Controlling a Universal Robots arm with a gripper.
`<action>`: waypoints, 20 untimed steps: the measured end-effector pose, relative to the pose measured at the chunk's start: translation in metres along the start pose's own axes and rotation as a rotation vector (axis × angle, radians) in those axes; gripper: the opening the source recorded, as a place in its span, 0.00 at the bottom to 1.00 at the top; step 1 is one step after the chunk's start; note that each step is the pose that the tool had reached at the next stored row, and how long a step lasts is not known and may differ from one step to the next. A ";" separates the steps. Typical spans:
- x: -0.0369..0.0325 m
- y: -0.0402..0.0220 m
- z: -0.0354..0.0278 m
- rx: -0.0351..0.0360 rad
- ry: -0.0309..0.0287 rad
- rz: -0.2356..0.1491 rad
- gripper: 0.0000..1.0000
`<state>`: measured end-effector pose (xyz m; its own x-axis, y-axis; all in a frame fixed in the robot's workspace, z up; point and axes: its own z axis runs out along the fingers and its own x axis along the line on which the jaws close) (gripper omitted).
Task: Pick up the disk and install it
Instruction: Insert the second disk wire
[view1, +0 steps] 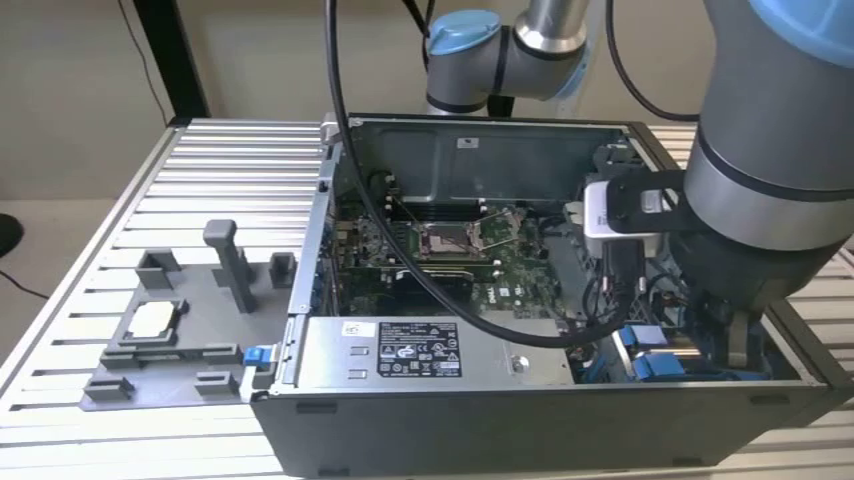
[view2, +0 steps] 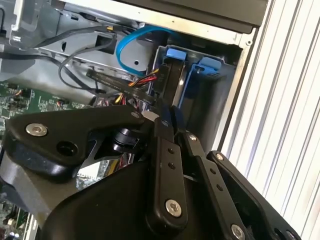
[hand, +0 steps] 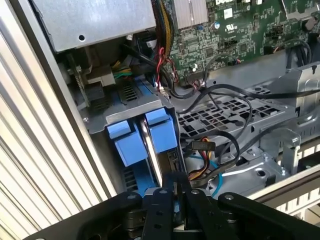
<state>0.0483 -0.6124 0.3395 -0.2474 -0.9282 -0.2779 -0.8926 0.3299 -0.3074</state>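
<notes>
A: What's on the table (view1: 200, 160), going from the exterior view's left?

B: First a grey fixture (view1: 167, 345) with a small silver chip (view1: 152, 318) resting on it, then the open case (view1: 534, 400), power box (view1: 414, 350) at its front

A: And the disk?

B: At the case's corner on the exterior view's right, standing on edge in the drive bay (hand: 107, 117), its blue tabs (hand: 145, 132) showing. I judge it's turned edgewise so it can slide into the slot

A: The claw?

B: The claw (hand: 176, 182) is narrow, pinched on the disk (hand: 167, 160) right above the bay. I'd say installing is nearly done
</notes>
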 end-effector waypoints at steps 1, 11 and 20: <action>0.0001 0.0007 0.0010 0.0008 -0.0026 -0.006 0.00; -0.0014 0.0055 0.0093 0.0094 -0.0353 -0.086 0.00; -0.0012 0.0056 0.0099 0.0167 -0.0377 -0.088 0.00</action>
<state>0.0473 -0.6078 0.3291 -0.1538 -0.9467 -0.2831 -0.9037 0.2506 -0.3472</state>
